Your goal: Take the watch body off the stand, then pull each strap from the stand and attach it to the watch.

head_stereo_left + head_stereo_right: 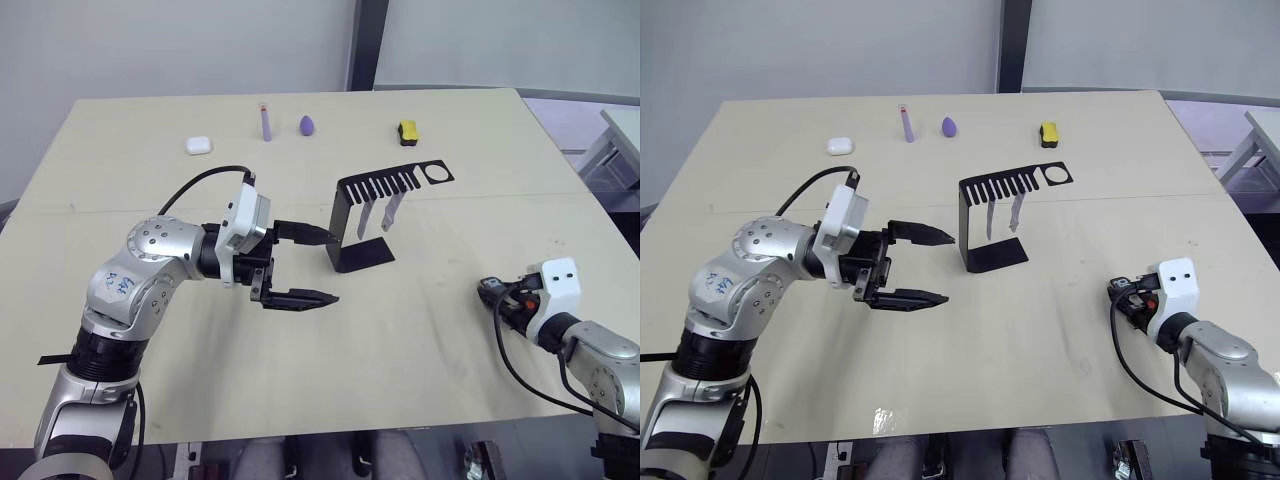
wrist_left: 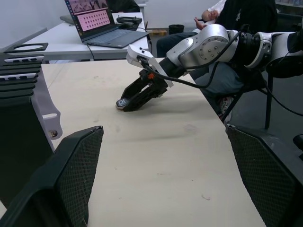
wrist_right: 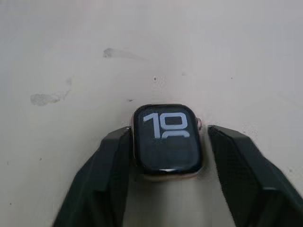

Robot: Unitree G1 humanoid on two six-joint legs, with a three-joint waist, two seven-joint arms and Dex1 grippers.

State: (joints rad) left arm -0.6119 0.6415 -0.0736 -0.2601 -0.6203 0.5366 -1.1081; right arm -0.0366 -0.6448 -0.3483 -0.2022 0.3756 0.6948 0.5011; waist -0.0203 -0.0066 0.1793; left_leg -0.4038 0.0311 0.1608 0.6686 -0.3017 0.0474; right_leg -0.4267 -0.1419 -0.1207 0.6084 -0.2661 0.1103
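Left gripper (image 1: pixel 303 266): fingers wide apart, holding nothing, centre frame beside the stand (image 1: pixel 352 225).
Right gripper (image 3: pixel 165 142): opening around the watch body (image 3: pixel 165 137), lower right, on the table (image 1: pixel 400 330).
Straps (image 1: pixel 378 214): both hanging from the stand.

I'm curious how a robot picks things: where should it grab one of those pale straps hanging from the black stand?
Probably the pale strap's free lower end, from the stand's open front: each hangs from the comb-slotted top arm, so the left gripper, open beside the upright, could pinch its flat faces.
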